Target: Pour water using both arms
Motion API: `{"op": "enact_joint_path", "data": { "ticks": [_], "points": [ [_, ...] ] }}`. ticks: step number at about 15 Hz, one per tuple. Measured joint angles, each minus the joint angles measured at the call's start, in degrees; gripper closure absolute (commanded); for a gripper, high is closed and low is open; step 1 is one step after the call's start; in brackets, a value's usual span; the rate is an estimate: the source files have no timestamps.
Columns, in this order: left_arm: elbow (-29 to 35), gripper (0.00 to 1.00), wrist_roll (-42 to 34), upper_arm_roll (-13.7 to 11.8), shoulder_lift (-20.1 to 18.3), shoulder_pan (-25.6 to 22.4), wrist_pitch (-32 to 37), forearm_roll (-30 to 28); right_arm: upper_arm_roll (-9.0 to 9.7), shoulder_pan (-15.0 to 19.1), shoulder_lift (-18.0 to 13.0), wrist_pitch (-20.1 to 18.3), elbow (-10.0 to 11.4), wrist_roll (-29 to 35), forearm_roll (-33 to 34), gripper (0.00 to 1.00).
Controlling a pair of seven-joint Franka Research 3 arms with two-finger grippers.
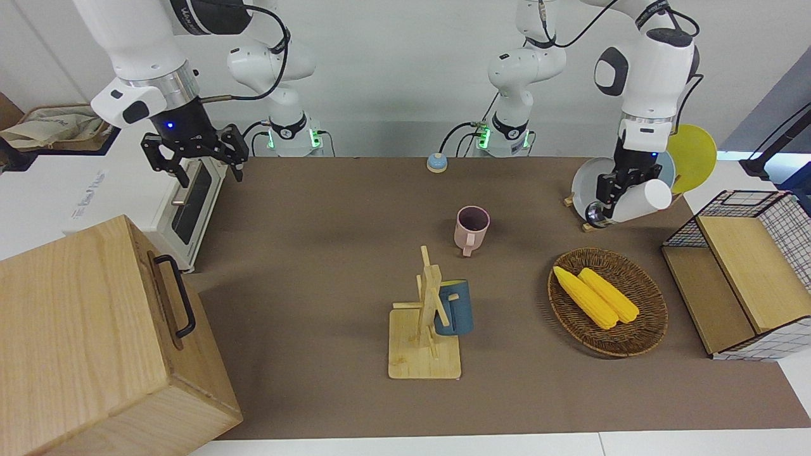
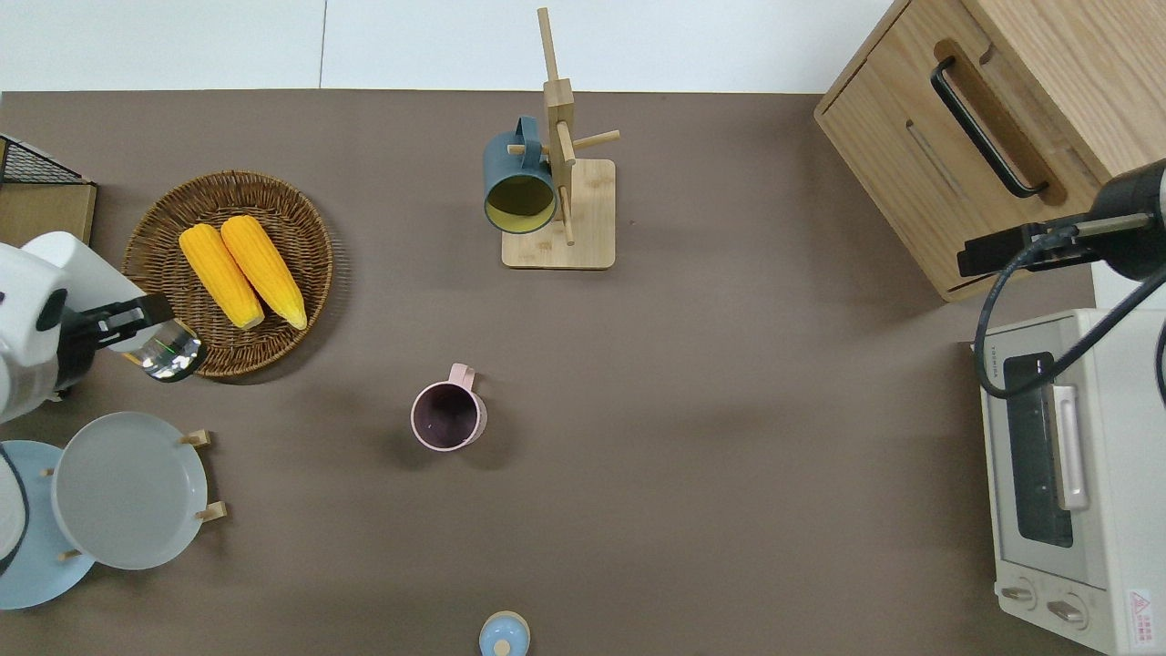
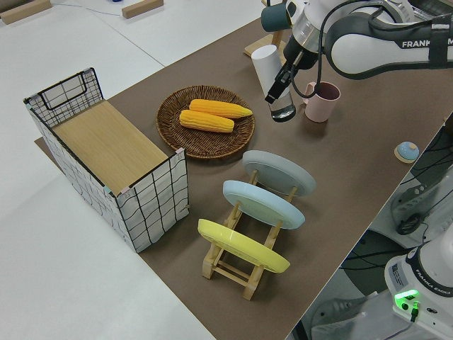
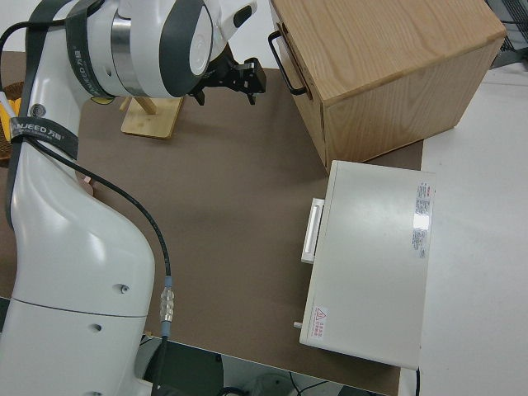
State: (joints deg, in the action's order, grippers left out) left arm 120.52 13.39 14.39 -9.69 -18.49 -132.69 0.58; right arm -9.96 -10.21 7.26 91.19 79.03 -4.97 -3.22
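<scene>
Gripping a tilted white bottle, the left gripper hangs over the basket's rim.

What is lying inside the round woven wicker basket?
Two yellow corn cobs lie side by side in the round woven wicker basket, touching along their length. The weave beneath them is covered. Nothing else shows in it.

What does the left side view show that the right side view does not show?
Only the left side view shows the left gripper shut on a white bottle, tilted in the air, plus the wicker basket with two corn cobs, the plate rack, the wire basket and the pink mug.

Only the right side view shows the right gripper, open, the wooden box and the white toaster oven.

Both show the brown table mat.
</scene>
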Motion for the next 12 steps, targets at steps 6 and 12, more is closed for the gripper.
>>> {"op": "enact_joint_path", "data": {
  "ticks": [6, 12],
  "points": [
    [-9.0, 1.00, -4.4, -0.1, 3.3, -5.2, 0.0, 2.5, 0.00, 0.0, 0.0, 0.0, 0.0, 0.0, 0.0, 0.009],
    [-19.7, 1.00, -15.0, -0.3, 9.9, -11.5, -0.1, 2.5, 0.00, 0.0, 0.0, 0.0, 0.0, 0.0, 0.0, 0.009]
  ]
}}
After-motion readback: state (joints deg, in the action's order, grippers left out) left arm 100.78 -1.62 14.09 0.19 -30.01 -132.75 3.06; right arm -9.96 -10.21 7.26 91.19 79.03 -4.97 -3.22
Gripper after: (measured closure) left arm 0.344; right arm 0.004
